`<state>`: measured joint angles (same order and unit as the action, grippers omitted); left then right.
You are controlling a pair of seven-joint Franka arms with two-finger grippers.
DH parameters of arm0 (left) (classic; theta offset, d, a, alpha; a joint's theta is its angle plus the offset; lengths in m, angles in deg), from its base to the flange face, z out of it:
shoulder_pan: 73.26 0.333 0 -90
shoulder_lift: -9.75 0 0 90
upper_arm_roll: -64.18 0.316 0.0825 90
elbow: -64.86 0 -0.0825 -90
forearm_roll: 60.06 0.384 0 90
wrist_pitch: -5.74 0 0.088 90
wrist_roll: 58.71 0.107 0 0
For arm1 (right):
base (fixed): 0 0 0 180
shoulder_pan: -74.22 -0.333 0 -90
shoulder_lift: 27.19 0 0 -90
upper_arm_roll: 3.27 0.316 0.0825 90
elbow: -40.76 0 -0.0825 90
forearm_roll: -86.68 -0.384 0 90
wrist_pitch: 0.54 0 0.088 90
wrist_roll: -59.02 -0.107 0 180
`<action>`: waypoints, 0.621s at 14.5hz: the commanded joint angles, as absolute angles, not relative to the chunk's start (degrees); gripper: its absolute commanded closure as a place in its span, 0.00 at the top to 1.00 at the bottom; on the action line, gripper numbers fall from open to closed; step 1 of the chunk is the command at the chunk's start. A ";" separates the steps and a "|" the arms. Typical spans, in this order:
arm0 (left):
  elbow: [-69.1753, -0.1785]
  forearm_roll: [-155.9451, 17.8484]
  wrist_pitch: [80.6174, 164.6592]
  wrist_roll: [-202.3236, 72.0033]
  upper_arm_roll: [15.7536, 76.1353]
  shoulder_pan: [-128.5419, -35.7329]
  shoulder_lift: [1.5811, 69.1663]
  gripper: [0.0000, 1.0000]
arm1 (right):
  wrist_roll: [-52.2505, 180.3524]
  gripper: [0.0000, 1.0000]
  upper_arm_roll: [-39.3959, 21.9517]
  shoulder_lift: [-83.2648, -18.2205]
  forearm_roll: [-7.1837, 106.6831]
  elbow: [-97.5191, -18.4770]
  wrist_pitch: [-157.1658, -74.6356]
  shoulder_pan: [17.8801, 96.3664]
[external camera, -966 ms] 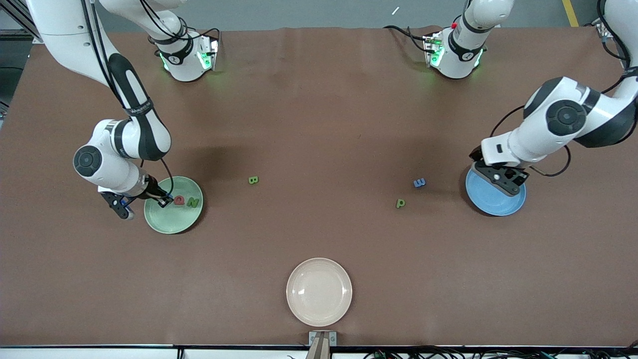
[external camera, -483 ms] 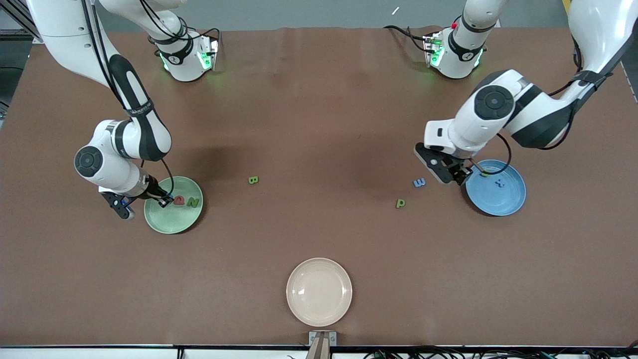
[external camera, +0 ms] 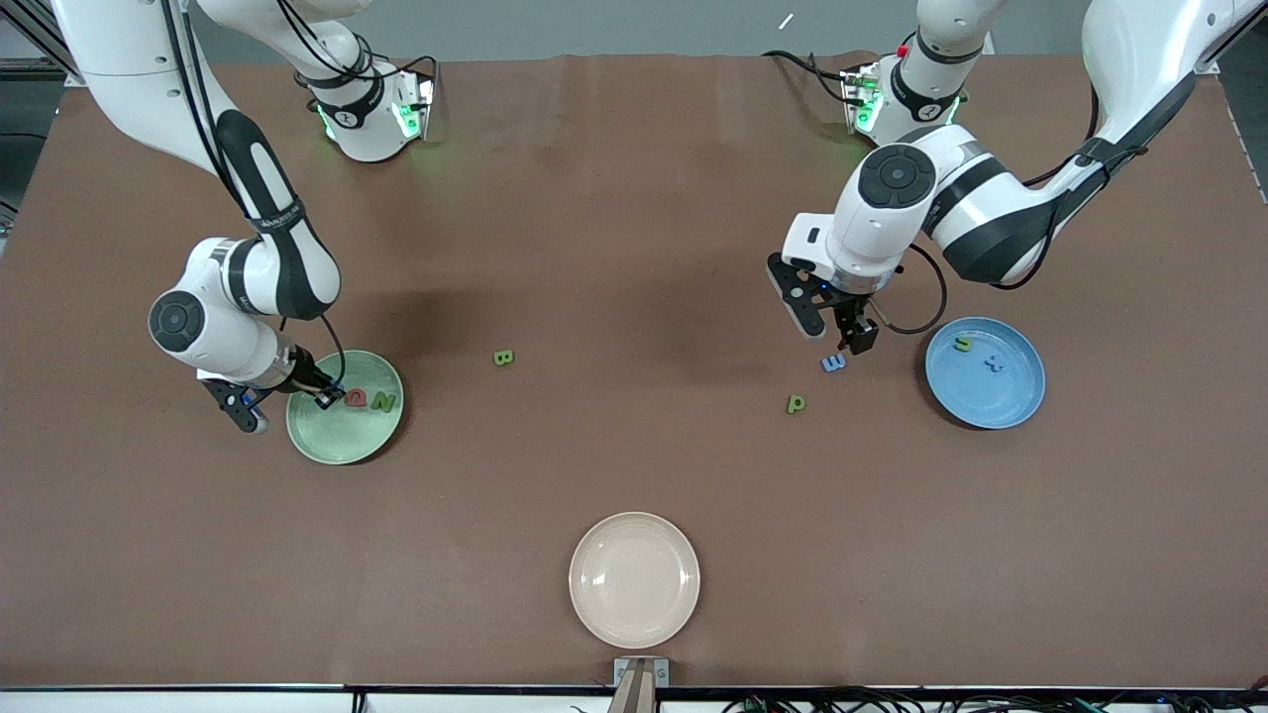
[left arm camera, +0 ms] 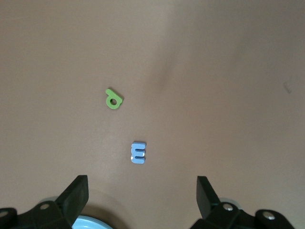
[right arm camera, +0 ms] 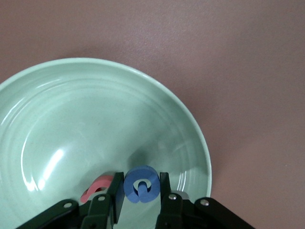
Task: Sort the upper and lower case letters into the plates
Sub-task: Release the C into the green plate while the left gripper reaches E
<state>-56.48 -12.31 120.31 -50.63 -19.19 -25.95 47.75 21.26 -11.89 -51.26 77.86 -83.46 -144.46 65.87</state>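
Right gripper (right arm camera: 138,202), jaws clamping the blue G (right arm camera: 141,184), is over the green plate (external camera: 332,444); left gripper (left arm camera: 142,195), jaws spread, is over the m (left arm camera: 138,153).

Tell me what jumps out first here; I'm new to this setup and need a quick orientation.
The right gripper holds a blue G over the pale green plate, where a red Q and green N lie. The left gripper hangs open over the blue m, beside the blue plate.

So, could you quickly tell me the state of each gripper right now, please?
Left gripper: open, empty, over the small blue toy letter m.
Right gripper: shut on the small blue toy letter G, over the pale green round plate.
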 commanded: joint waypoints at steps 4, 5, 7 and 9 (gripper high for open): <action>-64.24 -5.75 130.96 -49.31 -17.56 -20.89 47.46 1.00 | 21.67 0.47 -10.92 -51.36 78.51 -84.05 -145.39 67.63; -64.86 -4.87 132.72 -49.48 -16.60 -20.88 47.46 1.00 | 21.67 0.77 -10.92 -51.27 78.51 -84.04 -145.39 67.28; -65.91 -4.25 136.59 -49.66 -14.31 -20.97 47.63 1.00 | 21.14 1.00 -10.83 -51.10 78.42 -83.52 -144.43 66.75; -66.62 -3.72 141.07 -49.66 -11.24 -21.75 47.72 0.99 | 20.61 1.00 -10.48 -49.96 78.25 -82.73 -141.98 66.14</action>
